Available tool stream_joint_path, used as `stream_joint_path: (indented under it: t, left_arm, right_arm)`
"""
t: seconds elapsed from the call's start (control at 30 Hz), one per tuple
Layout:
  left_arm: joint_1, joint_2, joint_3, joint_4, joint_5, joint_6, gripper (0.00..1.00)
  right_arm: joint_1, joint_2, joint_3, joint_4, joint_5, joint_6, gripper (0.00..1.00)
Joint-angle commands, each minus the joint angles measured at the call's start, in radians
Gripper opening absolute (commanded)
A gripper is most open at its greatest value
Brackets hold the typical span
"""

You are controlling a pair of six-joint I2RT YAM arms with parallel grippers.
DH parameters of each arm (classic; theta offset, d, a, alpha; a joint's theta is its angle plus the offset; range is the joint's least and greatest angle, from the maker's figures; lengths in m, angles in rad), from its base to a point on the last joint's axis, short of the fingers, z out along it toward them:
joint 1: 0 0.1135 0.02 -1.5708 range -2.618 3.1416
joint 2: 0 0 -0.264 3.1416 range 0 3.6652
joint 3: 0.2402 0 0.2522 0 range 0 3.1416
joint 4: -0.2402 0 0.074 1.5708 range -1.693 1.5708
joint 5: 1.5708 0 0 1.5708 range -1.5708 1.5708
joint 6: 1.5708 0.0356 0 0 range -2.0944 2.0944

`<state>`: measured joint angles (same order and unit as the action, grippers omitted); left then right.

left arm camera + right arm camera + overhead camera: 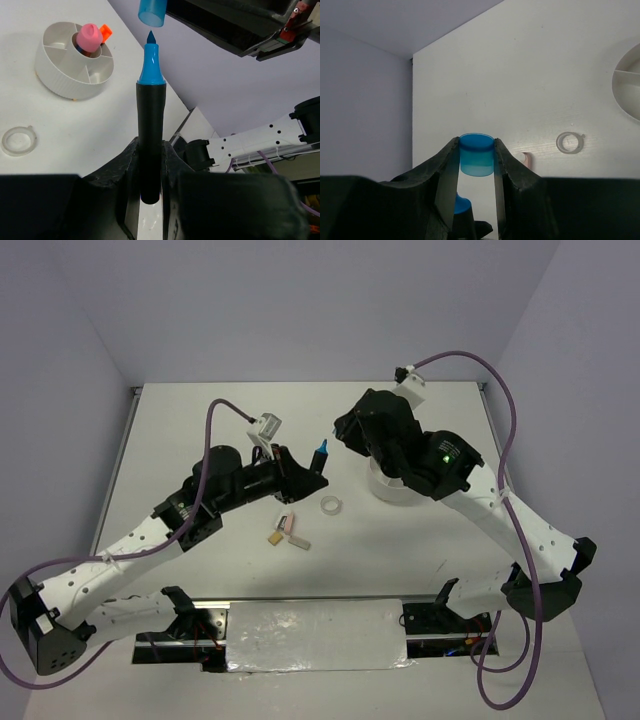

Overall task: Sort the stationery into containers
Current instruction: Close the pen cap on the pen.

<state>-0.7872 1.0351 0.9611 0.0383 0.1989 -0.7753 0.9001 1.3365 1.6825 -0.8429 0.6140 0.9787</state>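
– Where is the black marker with the blue felt tip (150,130) sitting?
– The left jaws are clamping its barrel tight and holding it above the white bench (200,420). Its bare tip is pointing at a translucent blue plastic cap (476,154), just apart from it.
– And the cap?
– The right jaws are pinching it, parted only by its width.
– The round white divided tub (55,75)?
– It is standing on the bench with a pink cylinder (90,37) sticking up from its middle. A clear tape ring (19,141) is lying nearby.

Both arms extend inward above the tabletop (200,420), grippers nearly meeting. Left gripper (150,155) clamps a marker (151,115); right gripper (476,160) clamps a blue cap (476,167).
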Motion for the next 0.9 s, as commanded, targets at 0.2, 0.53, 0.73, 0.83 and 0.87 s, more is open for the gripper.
stream_joint_path:
  t: [0.2,0.53,0.73,0.83,0.87]
  left_arm:
    - [-0.001,0.017,0.031,0.097,0.037,-0.012,0.0]
    - [-0.001,0.036,0.036,0.104,0.042,-0.01,0.0]
    - [-0.001,0.037,0.045,0.117,0.037,-0.007,0.0]
    - [-0.001,0.036,0.048,0.115,0.03,0.002,0.0]
    - [-0.001,0.034,0.048,0.114,0.024,0.004,0.0]
  right_arm:
    - [0.008,-0.011,0.032,0.094,-0.06,-0.075,0.0]
    - [0.008,-0.022,0.031,0.123,-0.088,-0.109,0.0]
    - [0.008,-0.026,-0.023,0.14,-0.114,-0.114,0.0]
    - [0.008,-0.025,-0.036,0.149,-0.131,-0.115,0.0]
    - [0.01,-0.022,-0.035,0.15,-0.134,-0.118,0.0]
